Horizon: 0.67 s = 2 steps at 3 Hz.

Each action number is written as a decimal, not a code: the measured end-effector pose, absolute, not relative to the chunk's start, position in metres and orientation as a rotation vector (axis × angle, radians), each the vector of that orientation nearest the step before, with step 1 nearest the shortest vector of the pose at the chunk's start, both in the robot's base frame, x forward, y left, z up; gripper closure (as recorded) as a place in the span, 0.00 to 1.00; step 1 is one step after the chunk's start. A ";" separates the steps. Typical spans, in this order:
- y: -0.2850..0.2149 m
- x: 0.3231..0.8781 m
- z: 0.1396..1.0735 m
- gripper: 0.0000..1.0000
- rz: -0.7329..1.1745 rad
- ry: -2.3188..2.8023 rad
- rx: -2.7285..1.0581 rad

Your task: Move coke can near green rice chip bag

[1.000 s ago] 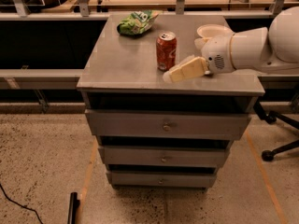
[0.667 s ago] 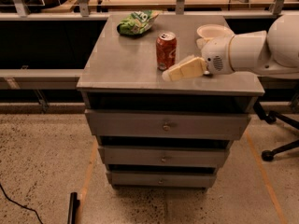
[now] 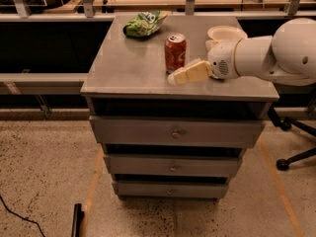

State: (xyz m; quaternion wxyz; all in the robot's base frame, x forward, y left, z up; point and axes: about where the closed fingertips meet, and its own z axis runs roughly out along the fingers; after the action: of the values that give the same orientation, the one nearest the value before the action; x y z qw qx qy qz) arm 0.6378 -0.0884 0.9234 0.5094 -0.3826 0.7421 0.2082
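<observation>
The coke can [image 3: 175, 53], red with a silver top, stands upright near the middle of the grey cabinet top [image 3: 128, 68]. The green rice chip bag [image 3: 143, 23] lies at the back left of the top, well apart from the can. My gripper [image 3: 174, 78] reaches in from the right on a white arm [image 3: 256, 56]. Its cream-coloured fingers [image 3: 190, 73] are wide open, well above the cabinet top, one reaching left in front of the can, the other further back by the bowl.
A white round bowl [image 3: 225, 33] sits at the back right of the top, behind my arm. The cabinet has three drawers [image 3: 175, 132]. A wooden bench runs behind. An office chair base [image 3: 296, 157] stands on the floor at the right.
</observation>
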 end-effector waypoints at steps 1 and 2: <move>-0.086 0.643 0.919 0.00 0.498 1.781 -0.900; -0.088 0.668 0.912 0.00 0.475 1.772 -0.895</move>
State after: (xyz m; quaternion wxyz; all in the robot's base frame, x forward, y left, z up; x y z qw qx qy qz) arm 0.6676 -0.0877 0.9123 0.5228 -0.3738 0.7400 0.1984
